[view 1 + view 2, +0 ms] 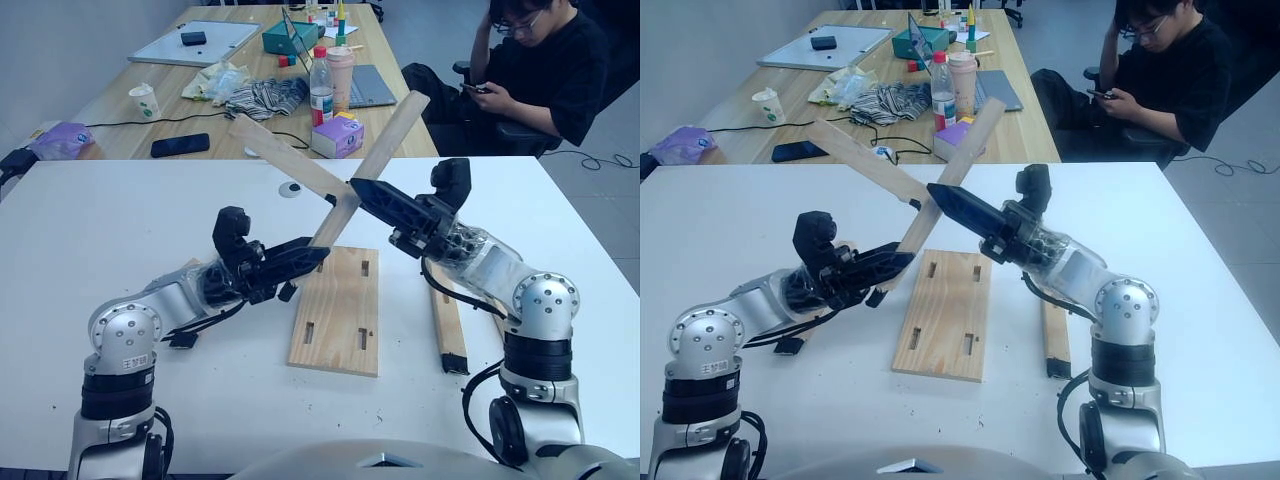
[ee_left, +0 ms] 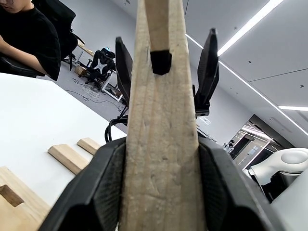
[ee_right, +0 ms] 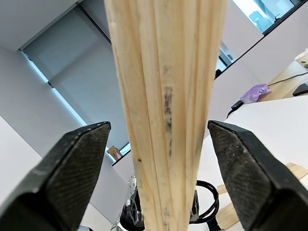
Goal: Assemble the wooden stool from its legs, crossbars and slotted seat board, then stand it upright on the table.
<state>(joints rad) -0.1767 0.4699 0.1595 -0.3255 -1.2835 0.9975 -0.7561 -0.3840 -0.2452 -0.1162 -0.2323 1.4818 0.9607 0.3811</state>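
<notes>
Two wooden legs cross in an X above the white table (image 1: 120,230). My left gripper (image 1: 315,252) is shut on the lower end of one leg (image 1: 385,140), which slants up to the right; the left wrist view shows this leg (image 2: 161,144) wedged between the finger bases. My right gripper (image 1: 356,188) is shut at its tips on the same leg, higher up; it appears in the right wrist view (image 3: 163,72). The slotted seat board (image 1: 335,330) lies flat under the crossing. A loose wooden piece (image 1: 450,335) lies right of the board.
Another wooden piece (image 1: 190,265) is partly hidden under my left arm. A small round object (image 1: 290,189) sits on the white table behind the legs. The wooden table behind holds a bottle (image 1: 321,95), a purple box (image 1: 338,137) and a phone (image 1: 180,145).
</notes>
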